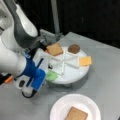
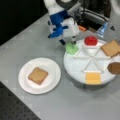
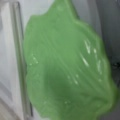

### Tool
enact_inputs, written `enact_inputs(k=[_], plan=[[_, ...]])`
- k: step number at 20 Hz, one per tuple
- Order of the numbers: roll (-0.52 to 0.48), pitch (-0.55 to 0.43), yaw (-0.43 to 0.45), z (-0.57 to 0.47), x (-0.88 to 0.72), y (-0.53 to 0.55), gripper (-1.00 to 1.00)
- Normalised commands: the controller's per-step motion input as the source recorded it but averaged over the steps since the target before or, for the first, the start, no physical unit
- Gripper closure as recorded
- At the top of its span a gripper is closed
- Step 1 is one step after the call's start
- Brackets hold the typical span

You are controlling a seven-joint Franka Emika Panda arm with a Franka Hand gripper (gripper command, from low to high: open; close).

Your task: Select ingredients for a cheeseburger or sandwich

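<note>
Wrist view: lettuce (image 3: 67, 65) (white tray (image 3: 10, 50))

Green lettuce (image 2: 72, 48) flat at divided tray (image 2: 75, 72) edge; tomato (image 2: 90, 40), bread slice (image 2: 111, 48), patty (image 2: 115, 67), cheese (image 2: 93, 78) in other tray compartments.

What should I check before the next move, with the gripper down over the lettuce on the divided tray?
1. Gripper directly above lettuce: ok; lettuce fills the wrist view.
2. Grip on lettuce: not yet.
3. Bread slice already on paper plate: ok.
4. Second bread slice, tomato, patty, cheese each lying in a tray compartment: ok.
5. Top of the plate's bread slice bare: ok.
</note>
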Motion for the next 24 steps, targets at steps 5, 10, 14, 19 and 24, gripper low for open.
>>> enact_inputs(k=[5, 10, 14, 19, 24], plan=[[0.396, -0.091, 0.061, -0.1, 0.06, -0.1, -1.0], [0.412, -0.073, 0.07, -0.12, 0.09, -0.11, -1.0], [0.41, -0.057, 0.045, -0.1, 0.13, -0.21, -1.0], [0.356, -0.064, 0.06, -0.08, 0.14, -0.27, -1.0], [0.287, -0.078, 0.092, -0.08, 0.12, -0.29, -1.0]])
